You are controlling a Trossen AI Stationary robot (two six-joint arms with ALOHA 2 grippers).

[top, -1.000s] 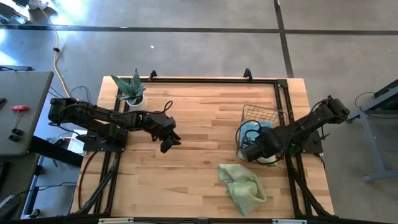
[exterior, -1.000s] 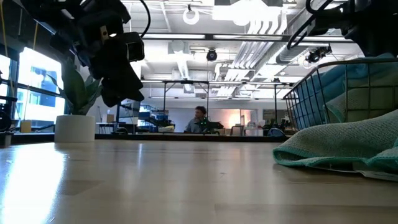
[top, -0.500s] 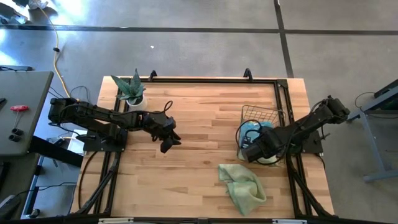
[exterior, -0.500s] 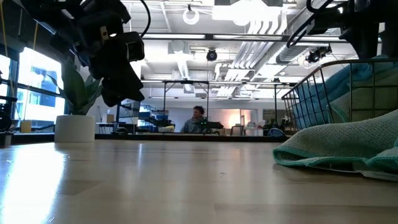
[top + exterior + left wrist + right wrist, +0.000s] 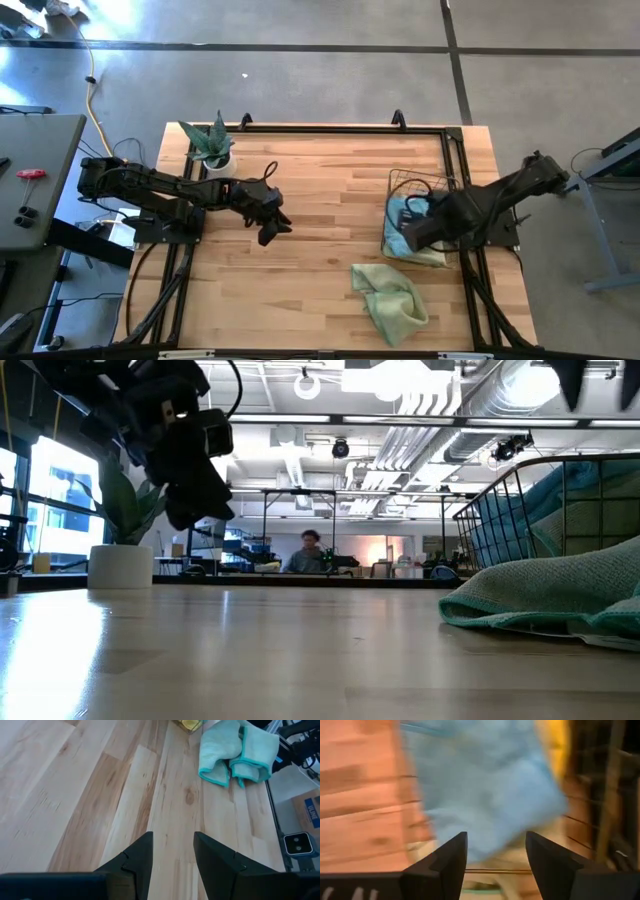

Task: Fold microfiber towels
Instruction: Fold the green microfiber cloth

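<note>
A pale green towel (image 5: 390,300) lies crumpled on the table near its front edge; it also shows in the low view (image 5: 560,595) and the left wrist view (image 5: 235,750). A light blue towel (image 5: 400,215) and a pale yellowish one (image 5: 432,256) lie in the copper wire basket (image 5: 425,180). My right gripper (image 5: 414,232) hangs above the basket, pointing down. It is open, with the blue towel (image 5: 485,785) below its fingers (image 5: 495,837). My left gripper (image 5: 270,232) waits open over bare wood at the table's left middle (image 5: 172,855).
A potted plant (image 5: 210,145) stands at the table's far left corner. The basket's wire wall (image 5: 500,510) rises at the right behind the green towel. Bare wood lies between the two arms. A person sits in the room far behind the table.
My right gripper has risen out of the basket, and in the low view it has gone almost out of the top of the picture. The towels in the basket have shifted; the blue one now lies toward the basket's left side.
</note>
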